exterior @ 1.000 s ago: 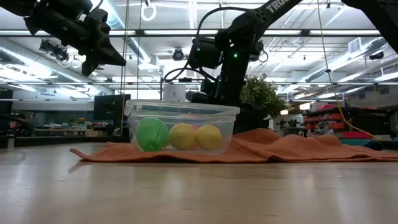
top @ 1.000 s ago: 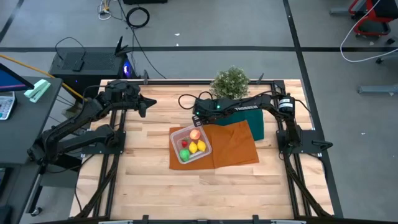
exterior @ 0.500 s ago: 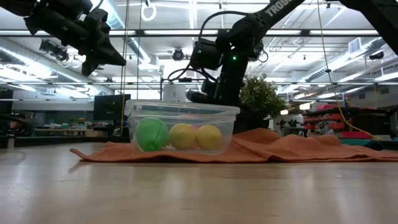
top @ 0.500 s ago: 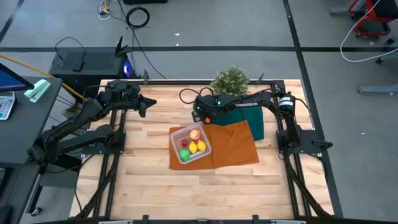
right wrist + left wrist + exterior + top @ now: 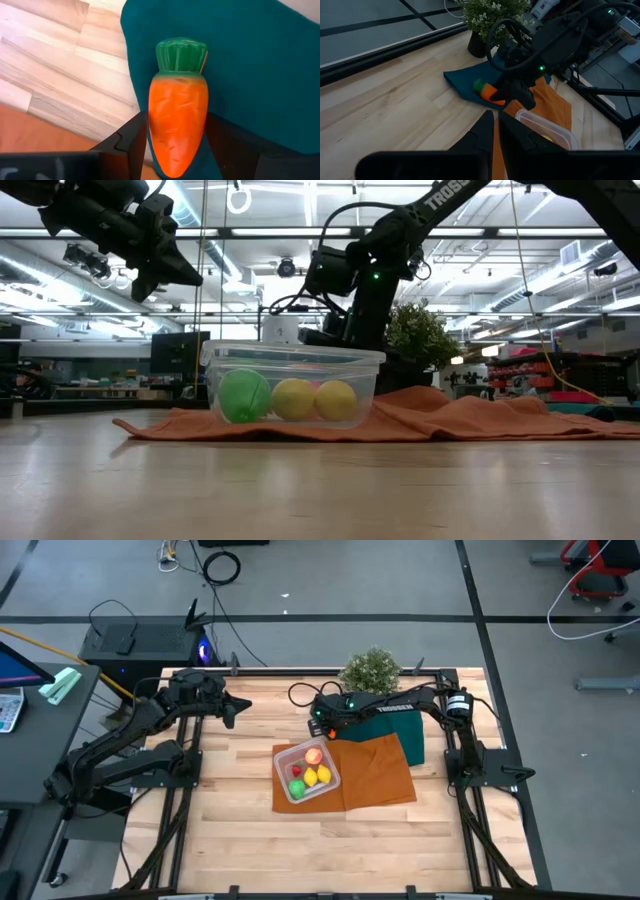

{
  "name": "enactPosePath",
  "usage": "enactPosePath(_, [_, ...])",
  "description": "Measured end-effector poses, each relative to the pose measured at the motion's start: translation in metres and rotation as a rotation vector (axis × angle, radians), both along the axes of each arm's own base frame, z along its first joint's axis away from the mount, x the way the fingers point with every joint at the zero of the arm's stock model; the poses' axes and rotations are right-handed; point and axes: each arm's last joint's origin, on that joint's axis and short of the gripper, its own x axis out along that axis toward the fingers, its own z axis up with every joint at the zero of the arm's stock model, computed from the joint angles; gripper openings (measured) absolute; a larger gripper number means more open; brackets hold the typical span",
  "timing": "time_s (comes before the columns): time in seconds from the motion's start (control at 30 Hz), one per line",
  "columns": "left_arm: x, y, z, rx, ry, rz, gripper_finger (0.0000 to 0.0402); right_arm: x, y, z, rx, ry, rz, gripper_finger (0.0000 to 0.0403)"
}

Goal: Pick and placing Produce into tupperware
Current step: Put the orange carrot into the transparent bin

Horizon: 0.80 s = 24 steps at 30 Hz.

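The orange carrot (image 5: 177, 125) with a green top lies lengthwise between my right gripper's (image 5: 177, 150) fingers, over the dark green cloth (image 5: 250, 60); it also shows under that gripper (image 5: 520, 92) as the carrot (image 5: 489, 92). The clear tupperware (image 5: 281, 778) sits on the orange cloth (image 5: 380, 775). It holds two yellow lemons (image 5: 316, 777), a green ball (image 5: 297, 788), a peach-red fruit (image 5: 314, 755) and a tiny red piece (image 5: 296, 771). My left gripper (image 5: 240, 705) waits shut, raised near the table's far left. My right gripper pinches the carrot by its orange body (image 5: 155, 135), one dark finger (image 5: 132, 137) on each side. The fingers come from above, slanting down, and lie along the carrot, whose green top (image 5: 181, 55) points away from the wrist. Whether it is clear of the cloth, I cannot tell.
A bushy potted plant (image 5: 371, 670) stands at the far edge, just behind the dark green cloth (image 5: 408, 738). A black cable (image 5: 300, 698) loops in the air from my right arm. Bare wood stretches to the left and near side of the tupperware.
My right arm's forearm has shifted a little over the dark green cloth. The carrot's orange now shows beside the gripper in the high view, where the arm covered it a second ago.
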Motion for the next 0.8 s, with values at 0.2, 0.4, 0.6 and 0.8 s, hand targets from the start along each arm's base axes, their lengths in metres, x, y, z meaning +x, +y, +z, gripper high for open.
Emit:
enactPosePath(0.2, [0.0,0.0,0.0,0.0,0.0,0.0,0.0023,-0.0001,0.0,0.0,0.0,0.001,0.0,0.0125])
enactPosePath(0.4, [-0.0001,0.0,0.0,0.0,0.0,0.0,0.0029,0.0,0.0,0.0001,-0.001,0.0,0.001,0.0099])
enactPosePath(0.6, [0.0,-0.0001,0.0,0.0,0.0,0.0,0.0034,-0.0002,0.0001,0.001,-0.001,-0.001,0.001,0.0102])
enactPosePath(0.8, [-0.0001,0.0,0.0,0.0,0.0,0.0,0.0024,-0.0009,0.0002,0.0072,-0.008,-0.019,-0.003,0.0097])
